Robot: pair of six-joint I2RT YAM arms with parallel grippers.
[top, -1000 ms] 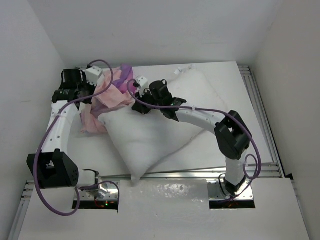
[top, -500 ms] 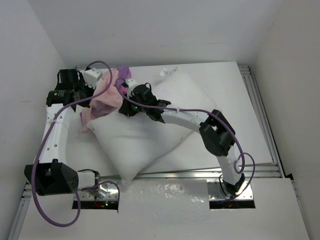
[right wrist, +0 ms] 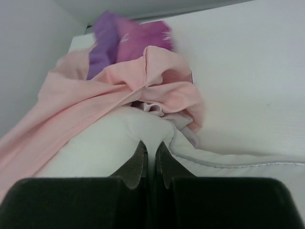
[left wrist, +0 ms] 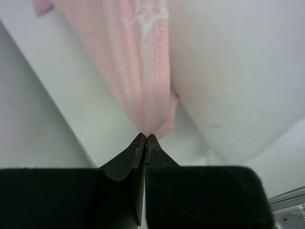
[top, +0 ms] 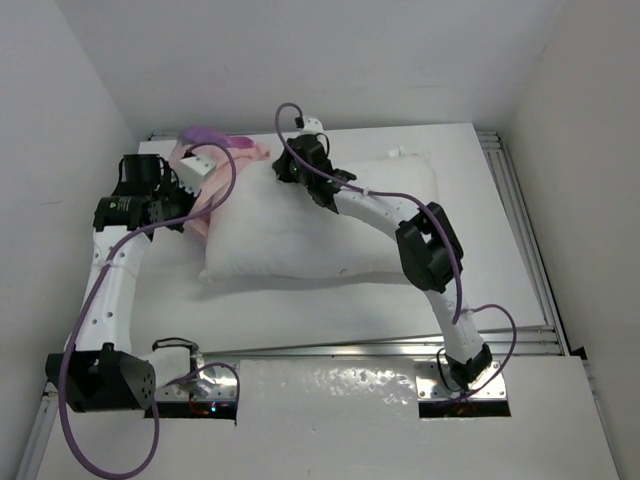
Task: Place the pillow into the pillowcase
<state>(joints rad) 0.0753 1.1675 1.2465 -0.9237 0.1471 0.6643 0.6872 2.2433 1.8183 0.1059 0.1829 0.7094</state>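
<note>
The white pillow (top: 320, 220) lies flat across the middle of the table. The pillowcase (top: 215, 165) is bunched at its far left end, pale pink inside out with a purple patch at the back. My left gripper (top: 180, 205) is shut on a pink fold of the pillowcase (left wrist: 143, 71), pulled taut beside the pillow (left wrist: 238, 62). My right gripper (top: 285, 172) is shut on the pillow's far left corner (right wrist: 143, 136), right under the pillowcase's pink folds (right wrist: 119, 86) and purple part (right wrist: 119, 40).
White walls close in on the left and back of the table (top: 470, 160). A metal rail (top: 520, 220) runs along the right edge and another along the front edge (top: 380, 348). Purple cables loop over both arms.
The pillow went from lifted and tilted, a corner hanging to the front, to lying flat. My right gripper moved back with the pillow corner. The pillowcase stretched out toward the back left.
</note>
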